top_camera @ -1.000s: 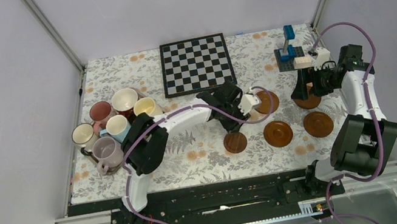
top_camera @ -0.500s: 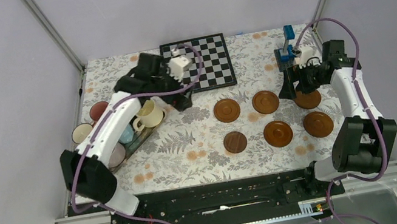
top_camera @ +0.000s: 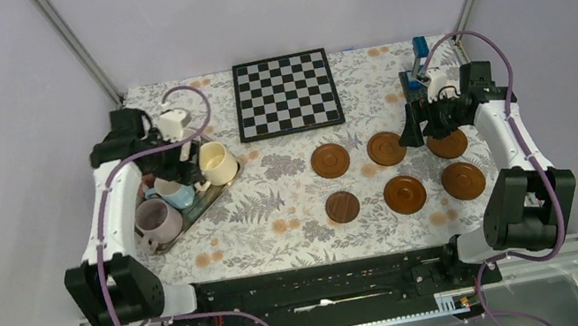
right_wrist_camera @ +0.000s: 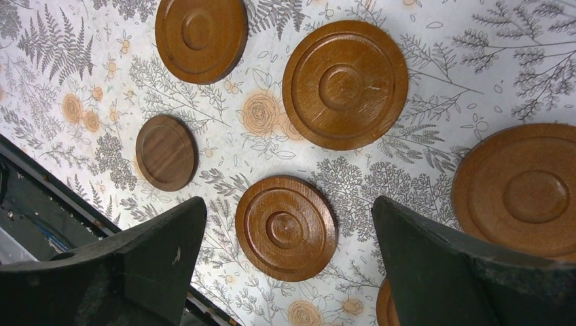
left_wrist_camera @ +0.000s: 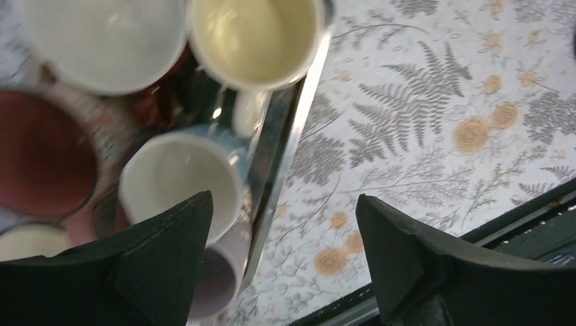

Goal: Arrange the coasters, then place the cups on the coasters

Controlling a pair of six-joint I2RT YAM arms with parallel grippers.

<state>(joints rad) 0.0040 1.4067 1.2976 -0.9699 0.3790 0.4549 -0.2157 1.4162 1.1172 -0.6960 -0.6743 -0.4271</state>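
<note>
While the six coasters (top_camera: 406,193) lie in two rows, the left gripper (left_wrist_camera: 282,204) hovers wide open and empty over the cups (left_wrist_camera: 180,180) crowded on the tray (left_wrist_camera: 299,129) — best to pinch one outer rim, say on the cream-yellow mug (left_wrist_camera: 255,37), and lift straight; right gripper (right_wrist_camera: 289,200) likewise open, empty.

No text, label, brand or number can be read in any view. The cups (top_camera: 216,163) and the coasters (top_camera: 405,194) show plain surfaces.
</note>
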